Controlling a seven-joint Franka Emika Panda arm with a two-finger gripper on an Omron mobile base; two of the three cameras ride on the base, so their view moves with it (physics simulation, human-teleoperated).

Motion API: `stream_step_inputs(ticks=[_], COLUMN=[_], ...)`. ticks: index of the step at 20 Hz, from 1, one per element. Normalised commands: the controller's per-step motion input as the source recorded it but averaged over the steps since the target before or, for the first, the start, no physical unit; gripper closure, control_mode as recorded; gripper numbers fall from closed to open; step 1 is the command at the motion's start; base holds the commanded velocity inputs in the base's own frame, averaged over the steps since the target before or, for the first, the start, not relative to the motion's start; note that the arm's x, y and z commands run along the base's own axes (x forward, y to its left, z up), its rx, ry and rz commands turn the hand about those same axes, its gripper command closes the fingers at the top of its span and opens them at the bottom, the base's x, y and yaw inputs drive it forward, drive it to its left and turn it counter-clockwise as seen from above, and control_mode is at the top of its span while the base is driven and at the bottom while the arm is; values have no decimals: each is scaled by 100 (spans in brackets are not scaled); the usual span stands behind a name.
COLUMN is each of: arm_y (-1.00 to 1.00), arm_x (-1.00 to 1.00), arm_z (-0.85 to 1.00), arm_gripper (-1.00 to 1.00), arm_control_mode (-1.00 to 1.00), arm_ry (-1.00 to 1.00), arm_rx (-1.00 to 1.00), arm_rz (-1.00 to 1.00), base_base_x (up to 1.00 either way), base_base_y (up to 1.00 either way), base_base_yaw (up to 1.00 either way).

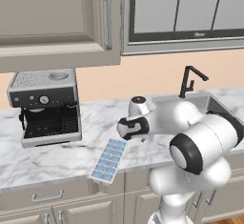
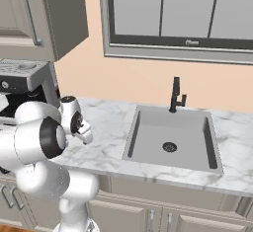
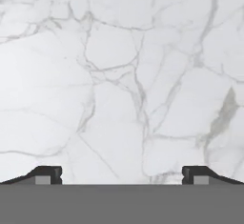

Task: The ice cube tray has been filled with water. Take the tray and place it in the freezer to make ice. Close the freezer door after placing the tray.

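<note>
Bright, even rendered light, soft faint shadows, mild gloss on the white arm [image 1: 200,142], slightly blurry edges.

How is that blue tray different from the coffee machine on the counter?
The ice cube tray is flat, pale blue and lies at the counter's front edge; the coffee machine is tall, silver and black, standing farther back and to the left. The tray is far smaller. Both rest on the marble counter.
</note>
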Motion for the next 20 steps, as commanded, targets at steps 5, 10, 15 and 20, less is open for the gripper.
stream_step_inputs(ticks=[5, 10, 15, 20], arm_y=[-18, -5, 0, 0], arm_x=[-33, -52, -54, -58], arm_z=[61, 70, 71, 54], arm_gripper=[-100, -100, -100, -100], arm_control_mode=[-100, -100, -100, -100], arm_ry=[-15, -7, -1, -4], arm_rx=[8, 5, 0, -5], arm_rz=[5, 16, 21, 22], base_base_x=[0, 0, 0, 0], base_base_y=[0, 0, 0, 0], base_base_yaw=[0, 0, 0, 0])
